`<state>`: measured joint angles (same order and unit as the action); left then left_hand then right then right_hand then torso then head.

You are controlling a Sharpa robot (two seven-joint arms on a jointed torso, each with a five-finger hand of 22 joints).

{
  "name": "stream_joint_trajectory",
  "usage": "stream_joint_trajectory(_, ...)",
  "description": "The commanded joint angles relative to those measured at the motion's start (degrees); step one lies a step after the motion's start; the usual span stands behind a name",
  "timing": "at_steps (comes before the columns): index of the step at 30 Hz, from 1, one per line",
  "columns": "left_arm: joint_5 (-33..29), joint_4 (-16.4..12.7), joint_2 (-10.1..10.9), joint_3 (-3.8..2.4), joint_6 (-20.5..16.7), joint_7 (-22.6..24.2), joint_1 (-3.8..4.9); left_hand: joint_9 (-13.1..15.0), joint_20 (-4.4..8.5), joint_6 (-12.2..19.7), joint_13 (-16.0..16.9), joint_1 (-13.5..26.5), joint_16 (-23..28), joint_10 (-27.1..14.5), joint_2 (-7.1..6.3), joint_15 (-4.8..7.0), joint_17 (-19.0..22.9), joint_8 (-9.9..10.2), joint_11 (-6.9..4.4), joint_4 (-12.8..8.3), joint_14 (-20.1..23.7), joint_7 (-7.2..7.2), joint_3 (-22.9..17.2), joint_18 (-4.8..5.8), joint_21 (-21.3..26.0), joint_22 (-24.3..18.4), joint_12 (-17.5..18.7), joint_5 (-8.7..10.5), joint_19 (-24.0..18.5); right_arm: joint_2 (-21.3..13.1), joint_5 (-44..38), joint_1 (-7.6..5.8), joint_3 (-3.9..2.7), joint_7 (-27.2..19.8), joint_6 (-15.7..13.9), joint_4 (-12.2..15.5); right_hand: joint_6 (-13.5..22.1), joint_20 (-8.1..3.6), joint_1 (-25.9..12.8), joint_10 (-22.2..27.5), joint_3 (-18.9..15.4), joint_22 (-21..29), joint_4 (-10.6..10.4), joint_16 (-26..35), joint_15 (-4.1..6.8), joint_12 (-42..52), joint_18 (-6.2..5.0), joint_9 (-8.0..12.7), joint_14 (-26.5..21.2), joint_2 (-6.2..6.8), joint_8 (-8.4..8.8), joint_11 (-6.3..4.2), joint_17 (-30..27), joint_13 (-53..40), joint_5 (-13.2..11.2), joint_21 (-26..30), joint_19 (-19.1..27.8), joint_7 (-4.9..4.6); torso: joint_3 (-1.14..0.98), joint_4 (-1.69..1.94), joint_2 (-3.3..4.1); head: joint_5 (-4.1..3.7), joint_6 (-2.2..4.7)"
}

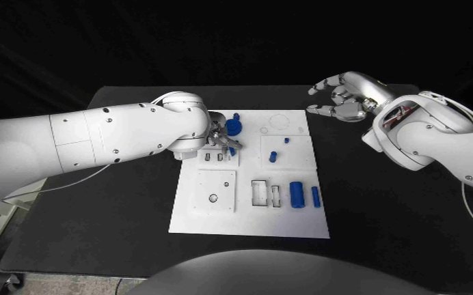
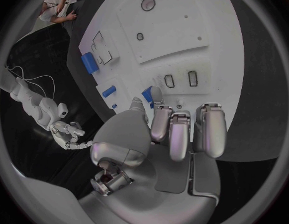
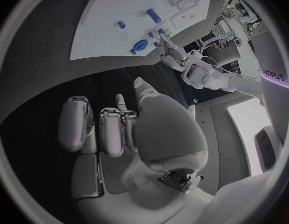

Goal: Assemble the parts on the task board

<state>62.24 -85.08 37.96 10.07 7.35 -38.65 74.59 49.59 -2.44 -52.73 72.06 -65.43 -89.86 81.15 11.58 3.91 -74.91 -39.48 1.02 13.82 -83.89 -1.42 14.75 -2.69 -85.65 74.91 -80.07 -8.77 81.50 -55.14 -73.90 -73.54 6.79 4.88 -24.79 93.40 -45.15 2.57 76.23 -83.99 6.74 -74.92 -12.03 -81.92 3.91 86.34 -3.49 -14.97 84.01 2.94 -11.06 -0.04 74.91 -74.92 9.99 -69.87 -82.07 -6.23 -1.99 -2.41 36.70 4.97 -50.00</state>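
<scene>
A black counter (image 1: 118,192) carries a white task board (image 1: 251,223), a flat rectangular plate lying in the middle of it, seen from above.

The left hand (image 1: 219,141) reaches in over the board's far left part. Its fingers (image 2: 161,122) are bunched close together with their tips down at a small blue part (image 2: 146,93) beside two small upright slots (image 2: 180,79) in a raised white block. Whether the fingers actually have hold of that part cannot be told. Just beyond the hand sits a round blue part (image 1: 234,126) with a knob, on the board's far edge.

The right hand (image 1: 345,97) is raised off to the far right of the board, above the counter, well apart from every part. Its fingers (image 3: 110,129) are loosely curled and spread, holding nothing.

Further blue parts lie on the board: a short peg (image 1: 273,156) standing in a white block at the centre, a tiny one (image 1: 287,141) beyond it, and near the right edge a thick cylinder (image 1: 296,195) lying beside a thinner rod (image 1: 316,197). Next to the cylinder are two rectangular recesses (image 1: 265,194); what is in them cannot be made out. A square white plate (image 1: 216,191) at the near left has a round hole.
</scene>
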Motion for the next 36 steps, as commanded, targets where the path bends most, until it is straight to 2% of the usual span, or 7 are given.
stream_joint_trajectory(1,0.39,0.10,-0.14,-0.03,0.75,0.18,-0.04,0.28,0.27,0.65,17.94,-0.29,-0.14,8.85,-0.32,0.45,-15.09,0.47,-3.15,-0.02,-6.11,0.10,-0.44,0.06,0.45,5.61,-9.93,-0.37,-0.41,0.10,-0.21,0.05,-0.01,0.37,1.04,-0.11,-0.40,0.32,0.04,-2.06,0.03,-7.98,-0.36,0.24,-0.54,-0.32,-0.93,0.08,3.45,-0.43,0.17,0.54,3.43,-9.79,0.29,0.28,-0.03,-0.08,0.00,0.02,0.01,-0.20,0.00)
stream_joint_trajectory(17,0.15,1.17,-0.69,-0.03,0.97,0.39,-0.14,1.46,0.05,1.41,17.94,-1.19,-0.14,8.85,-0.42,0.13,-15.09,3.65,-2.77,-0.94,-6.11,-0.33,-2.06,-0.13,1.11,5.00,-9.93,-2.66,-1.25,0.15,0.08,0.08,-0.01,0.78,1.80,-0.23,-0.42,0.33,0.02,-1.82,0.03,-7.85,-0.37,0.49,-0.55,-0.57,-1.01,0.12,3.37,-0.48,0.20,0.55,3.08,-9.46,0.35,0.67,0.12,-0.09,0.00,-0.03,0.04,-0.33,0.00)
stream_joint_trajectory(26,-0.23,1.58,-1.05,-0.04,1.25,0.60,-0.32,1.99,-0.09,1.13,17.94,-2.77,-0.14,8.85,-0.96,0.05,-15.09,5.92,-2.71,-2.32,-6.11,-0.36,-3.54,-0.19,1.39,4.94,-9.93,-5.10,-1.47,0.25,0.36,0.10,-0.01,0.93,2.07,-0.50,-0.45,0.34,0.09,-1.61,0.05,-7.73,-0.32,0.66,-0.58,-0.78,-1.09,0.20,3.30,-0.56,0.25,0.57,2.85,-9.19,0.46,1.05,0.26,-0.11,0.01,-0.03,0.00,-0.30,0.00)
stream_joint_trajectory(36,-0.35,1.59,-1.01,-0.05,1.46,0.77,-0.40,2.22,-0.09,0.81,17.94,-3.46,-0.14,8.85,-1.29,0.07,-15.09,6.61,-2.76,-2.89,-6.11,-0.29,-4.08,-0.18,1.39,5.08,-9.93,-5.67,-1.38,0.33,0.50,0.22,-0.01,1.04,2.31,-0.73,-0.49,0.37,0.22,-1.40,0.07,-7.58,-0.22,0.95,-0.61,-0.99,-1.18,0.30,3.19,-0.62,0.32,0.61,2.47,-8.92,0.57,1.54,0.45,-0.15,-0.01,0.00,-0.05,-0.21,0.00)
